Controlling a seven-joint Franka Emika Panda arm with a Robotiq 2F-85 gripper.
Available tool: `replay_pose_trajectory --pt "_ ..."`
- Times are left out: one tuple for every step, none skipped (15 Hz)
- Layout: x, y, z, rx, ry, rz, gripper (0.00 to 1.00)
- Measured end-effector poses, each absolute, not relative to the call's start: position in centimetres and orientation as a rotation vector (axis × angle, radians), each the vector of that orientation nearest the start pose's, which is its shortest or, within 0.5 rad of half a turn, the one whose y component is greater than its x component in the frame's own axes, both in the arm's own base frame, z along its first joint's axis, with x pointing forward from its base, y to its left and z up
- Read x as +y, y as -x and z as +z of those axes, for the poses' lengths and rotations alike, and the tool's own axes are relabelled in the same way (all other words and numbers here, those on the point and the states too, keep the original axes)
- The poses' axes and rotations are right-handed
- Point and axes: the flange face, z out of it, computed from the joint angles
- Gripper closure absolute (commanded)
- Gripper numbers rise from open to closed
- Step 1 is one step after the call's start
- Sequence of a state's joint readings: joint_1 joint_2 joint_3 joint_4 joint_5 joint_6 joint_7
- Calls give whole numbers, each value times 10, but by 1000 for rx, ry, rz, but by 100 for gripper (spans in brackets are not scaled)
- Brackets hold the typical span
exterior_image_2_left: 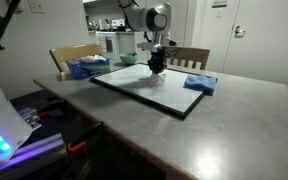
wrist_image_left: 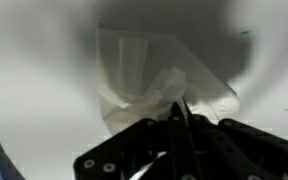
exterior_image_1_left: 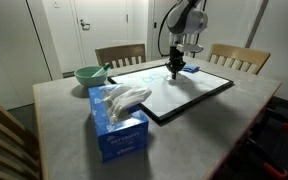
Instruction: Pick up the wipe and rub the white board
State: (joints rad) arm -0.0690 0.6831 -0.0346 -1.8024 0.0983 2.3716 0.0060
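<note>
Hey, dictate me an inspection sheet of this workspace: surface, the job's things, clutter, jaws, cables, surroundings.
surface: grey table, with the white board lying flat on it.
job's things: the wipe, crumpled, is down at the white board; whether it touches cannot be told. Faint blue pen marks show nearby in the wrist view.
clutter: blue tissue box near the table's edge, green bowl, folded blue cloth at the board's edge.
grippers: gripper, jaws shut on the wipe, above the board.
cables: a black one loops along the robot arm.
surroundings: wooden chairs behind the table, doors beyond.
</note>
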Motion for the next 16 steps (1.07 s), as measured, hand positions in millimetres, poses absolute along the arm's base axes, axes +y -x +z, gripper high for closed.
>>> replay_pose_trajectory --pt "-61 -640 156 265 3076 170 100" --pt "-57 -644 156 256 3075 177 100" --pt "-53 -646 156 246 3072 189 100" --pt "-50 -646 156 237 3069 205 100" --pt "-48 -646 156 233 3068 218 100" --pt "-48 -646 155 232 3068 226 100" --pt "-49 -645 155 240 3068 235 100" --pt "-52 -644 155 262 3070 246 100" --pt "-58 -642 155 295 3077 257 100" --pt "-68 -641 155 338 3089 263 100" --pt "-80 -639 155 381 3104 265 100" --pt "-92 -638 155 425 3117 266 100" --pt "-105 -636 155 464 3127 266 100" --pt "-115 -635 155 494 3131 265 100" --pt "-122 -634 156 512 3130 263 100" --pt "-125 -635 156 519 3128 261 100"
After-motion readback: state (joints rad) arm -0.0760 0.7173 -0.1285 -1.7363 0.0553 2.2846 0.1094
